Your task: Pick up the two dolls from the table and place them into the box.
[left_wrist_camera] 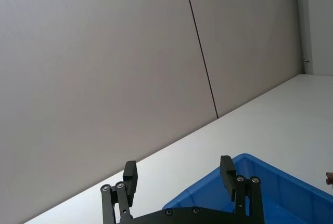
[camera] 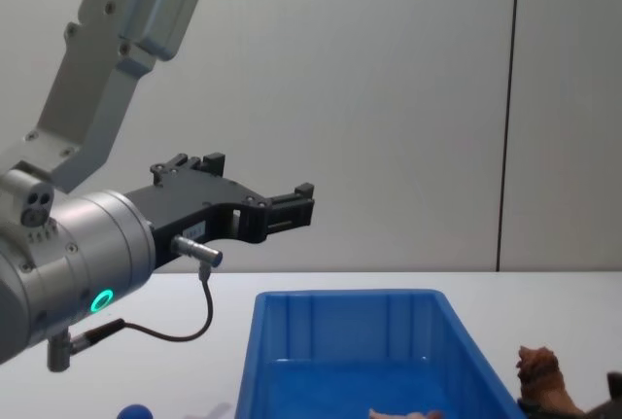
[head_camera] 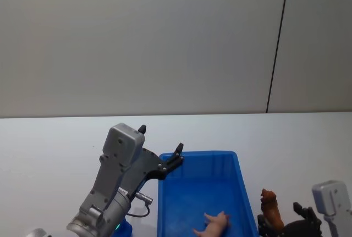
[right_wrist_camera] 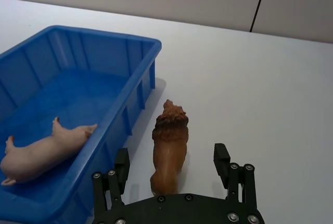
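grey housing of the left arm is sitting closest in the head view, at the lower left. the left gripper (head_camera: 160, 139) is hanging by the far left corner of the box (head_camera: 198, 153), its fingers spread and carrying nothing. the pink doll (head_camera: 215, 225) is lying on the floor of the box, so half of the job is looking done. the lion doll (head_camera: 269, 207) is standing on the table (head_camera: 55, 138) just beside the box's right wall, with the right gripper (head_camera: 286, 225) sitting low around it.

in the left wrist view the left gripper's two black fingers (left_wrist_camera: 130, 177) are standing wide apart. wall, tabletop and a corner of the box are lying beyond them, which is confirming that this arm is holding nothing.

the right wrist view is giving what the others are not. the lion doll is standing upright between the right gripper's open jaws, with a gap showing on each side, so no grip is being made yet. the pink doll is lying on its side, its head reaching toward the box wall nearest the lion doll.

the chest view is showing the left gripper from the side, raised well above the box's rim, with the lion doll's head peeking in at the lower right.

what is remaining, as i am judging it: closing on the lion doll, lifting it over the wall and releasing it inside.
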Available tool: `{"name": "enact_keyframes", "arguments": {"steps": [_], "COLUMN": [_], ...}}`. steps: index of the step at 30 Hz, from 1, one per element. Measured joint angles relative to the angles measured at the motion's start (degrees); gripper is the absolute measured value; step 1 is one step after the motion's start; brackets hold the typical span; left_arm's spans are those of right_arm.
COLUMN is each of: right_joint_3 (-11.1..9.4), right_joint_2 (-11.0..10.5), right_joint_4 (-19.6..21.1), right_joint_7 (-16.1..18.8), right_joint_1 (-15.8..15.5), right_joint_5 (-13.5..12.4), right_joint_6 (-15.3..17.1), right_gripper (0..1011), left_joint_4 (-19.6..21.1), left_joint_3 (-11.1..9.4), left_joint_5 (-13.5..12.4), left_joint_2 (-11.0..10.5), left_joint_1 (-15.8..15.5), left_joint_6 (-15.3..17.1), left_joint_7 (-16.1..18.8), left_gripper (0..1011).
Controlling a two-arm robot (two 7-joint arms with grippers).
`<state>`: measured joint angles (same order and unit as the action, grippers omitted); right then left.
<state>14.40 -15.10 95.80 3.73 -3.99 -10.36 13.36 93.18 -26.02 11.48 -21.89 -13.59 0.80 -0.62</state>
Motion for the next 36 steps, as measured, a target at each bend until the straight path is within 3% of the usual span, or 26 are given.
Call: {"name": "enact_keyframes", "arguments": {"steps": [4, 12, 23, 27, 36], "right_joint_3": [0.1, 0.3, 0.4, 0.2, -0.4], "right_joint_2": [0.1, 0.5, 0.8, 0.9, 0.9], "right_joint_4": [-0.8, -2.5, -3.0, -2.6, -1.0], "right_joint_7": [0.5, 1.5, 0.8, -0.4, -2.5], "right_joint_1": [0.1, 0.4, 0.2, 0.0, -0.5], "right_joint_5": [0.0, 0.2, 0.6, 0.5, -0.2], "right_joint_6": [0.0, -0.5, -1.4, -1.6, -2.6], "right_gripper": [965, 763, 390, 298, 289], "left_joint_4": [0.0, 0.0, 0.0, 0.0, 0.0], "left_joint_3": [0.0, 0.0, 0.0, 0.0, 0.0], "left_joint_5": [0.0, 0.0, 0.0, 0.0, 0.0], "left_joint_2": [0.0, 0.0, 0.0, 0.0, 0.0], "left_joint_1": [0.0, 0.0, 0.0, 0.0, 0.0], "left_joint_6": [0.0, 0.0, 0.0, 0.0, 0.0], "left_joint_7": [0.0, 0.0, 0.0, 0.0, 0.0], "left_gripper": [1002, 1002, 1002, 1002, 1002]}}
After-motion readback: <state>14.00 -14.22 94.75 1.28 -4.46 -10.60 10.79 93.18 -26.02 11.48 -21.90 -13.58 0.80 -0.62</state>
